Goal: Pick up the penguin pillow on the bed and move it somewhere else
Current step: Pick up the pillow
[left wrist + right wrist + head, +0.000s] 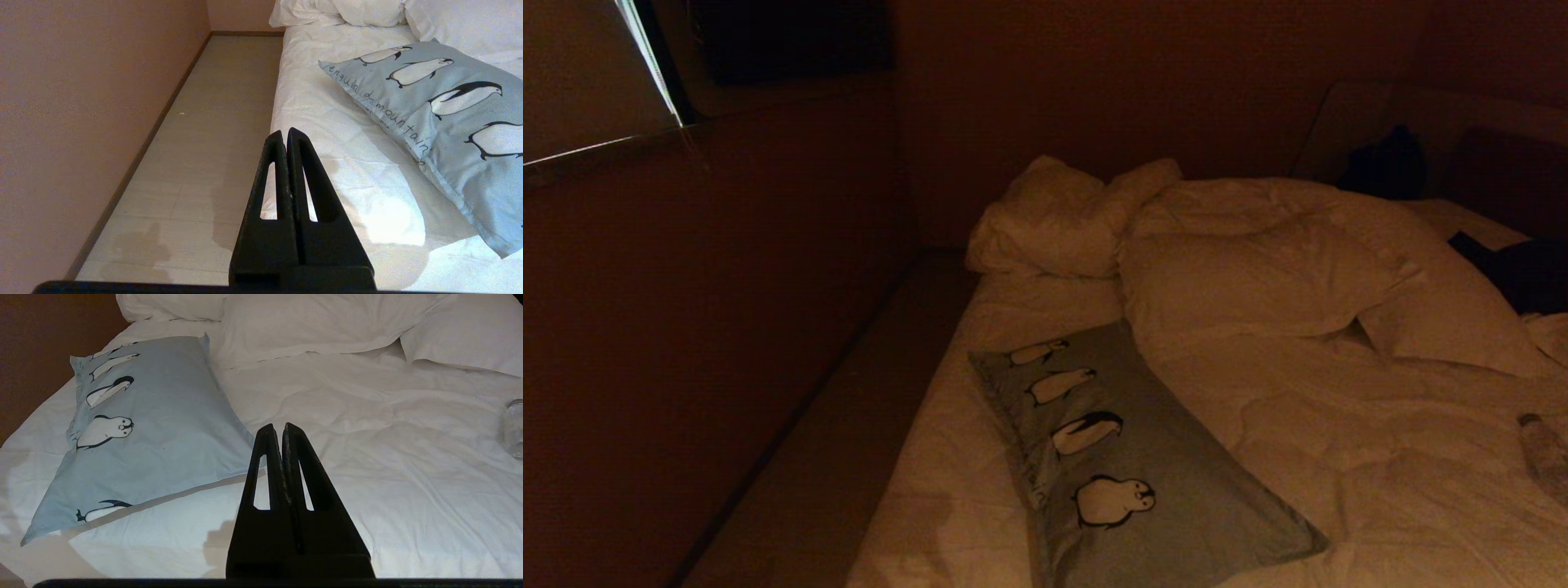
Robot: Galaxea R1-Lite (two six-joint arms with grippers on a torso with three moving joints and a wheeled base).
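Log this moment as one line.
stage: not started | penguin pillow: lying on bed, untouched | left hand: shut, empty | right hand: shut, empty

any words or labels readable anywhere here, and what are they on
"penguin d mountain" – handwritten-style dark script along the edge of the penguin pillow; the line goes on past "mountain" but folds out of sight.
Clear bottle lying on the bed: any label is too blurred to read.
No other text shows.
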